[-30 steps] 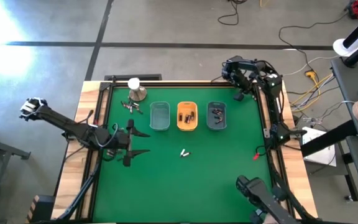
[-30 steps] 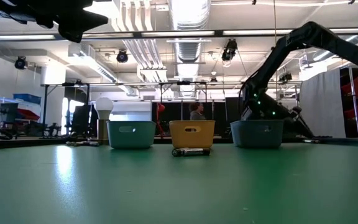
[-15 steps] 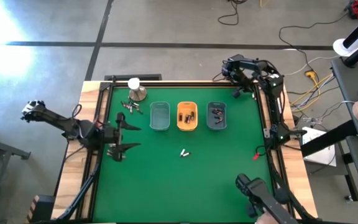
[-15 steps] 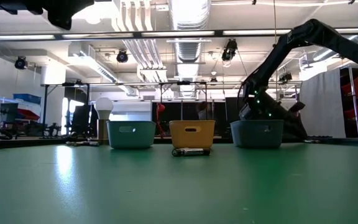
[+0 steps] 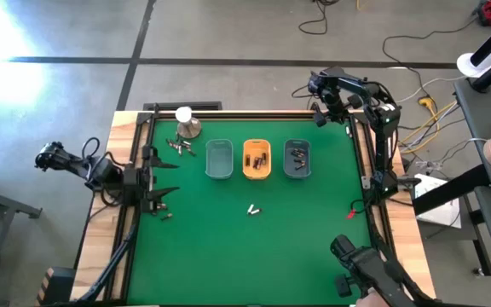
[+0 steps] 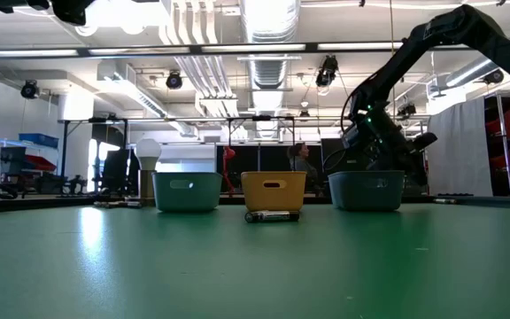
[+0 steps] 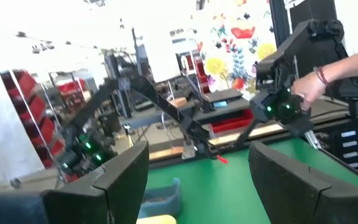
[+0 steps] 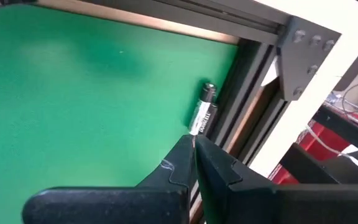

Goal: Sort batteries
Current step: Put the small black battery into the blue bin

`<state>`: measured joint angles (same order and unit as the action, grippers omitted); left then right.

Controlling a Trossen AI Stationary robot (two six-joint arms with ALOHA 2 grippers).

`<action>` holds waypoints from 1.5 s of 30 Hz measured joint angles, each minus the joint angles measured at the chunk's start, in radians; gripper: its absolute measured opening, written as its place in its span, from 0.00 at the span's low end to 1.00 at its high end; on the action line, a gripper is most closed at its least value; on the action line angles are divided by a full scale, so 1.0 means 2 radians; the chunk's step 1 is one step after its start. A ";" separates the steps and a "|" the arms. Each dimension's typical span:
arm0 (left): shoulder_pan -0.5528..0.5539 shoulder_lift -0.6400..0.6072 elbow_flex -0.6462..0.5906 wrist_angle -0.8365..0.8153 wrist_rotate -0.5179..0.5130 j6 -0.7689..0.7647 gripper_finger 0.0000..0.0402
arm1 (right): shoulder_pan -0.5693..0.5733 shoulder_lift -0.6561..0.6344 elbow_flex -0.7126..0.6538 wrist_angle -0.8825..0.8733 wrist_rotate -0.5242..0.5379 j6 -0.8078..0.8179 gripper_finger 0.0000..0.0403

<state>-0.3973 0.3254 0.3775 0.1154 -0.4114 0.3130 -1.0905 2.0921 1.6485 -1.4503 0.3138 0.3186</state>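
Note:
Three small trays stand in a row: a clear bluish one (image 5: 219, 159), an orange one (image 5: 257, 159) and a dark grey one (image 5: 297, 159), the last two with batteries inside. Two batteries (image 5: 253, 209) lie on the mat in front of the orange tray, and a cluster (image 5: 178, 147) lies by the metal dome (image 5: 188, 126). My left gripper (image 5: 165, 180) hovers open at the table's left edge with nothing between its fingers. My right gripper (image 8: 194, 144) is shut above the far right corner. Two batteries lie beside the frame rail, just past its fingertips. My right gripper's shut fingertips (image 8: 185, 149) overlap the near end (image 8: 196, 129) of one battery by the rail in its wrist view. The fingers slant down at it from above. I cannot tell whether they touch it.
A black frame rail (image 8: 241, 93) borders the green mat (image 5: 254, 247) on all sides. Another small battery (image 5: 167, 215) lies near the left edge. A person's hand (image 7: 328, 78) rests on an arm beyond the table's right side.
My left gripper has drawn back toward the table's left edge and risen, staying open. My right gripper has lifted and rolled over the far right corner, staying shut.

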 joint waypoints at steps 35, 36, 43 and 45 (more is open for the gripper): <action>0.000 0.012 0.000 0.065 -0.065 0.075 0.63 | -0.081 0.034 0.129 -0.055 0.102 -0.162 0.03; 0.000 0.013 0.000 0.065 -0.065 0.075 0.63 | -0.080 0.038 0.129 -0.058 0.111 -0.169 0.03; 0.000 0.015 0.000 0.066 -0.066 0.079 0.63 | -0.054 0.054 0.128 -0.060 0.122 -0.225 0.03; 0.001 0.015 0.000 0.066 -0.066 0.079 0.63 | -0.049 0.056 0.128 -0.060 0.119 -0.242 0.03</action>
<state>-0.3962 0.3553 0.3775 0.2481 -0.5434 0.4709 -1.1893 2.2038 1.9041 -1.5702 0.5524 -0.1645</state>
